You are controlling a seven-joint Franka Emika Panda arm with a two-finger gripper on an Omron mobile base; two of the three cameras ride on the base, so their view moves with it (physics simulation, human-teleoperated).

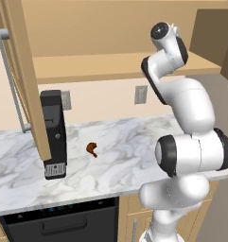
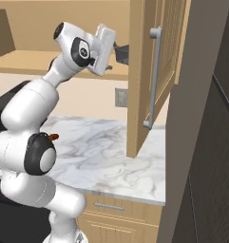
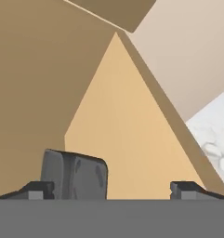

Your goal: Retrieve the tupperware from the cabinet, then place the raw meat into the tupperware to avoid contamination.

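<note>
The gripper (image 3: pixel 111 189) hangs released, fingers wide apart, over the cabinet (image 3: pixel 118 121) shelf, its left fingertip (image 3: pixel 36 189) just before the tupperware (image 3: pixel 75 175). Below the cabinet, the raw meat (image 1: pixel 92 149) lies on the marble counter (image 1: pixel 134 146), beside the black appliance (image 1: pixel 54 134).
</note>
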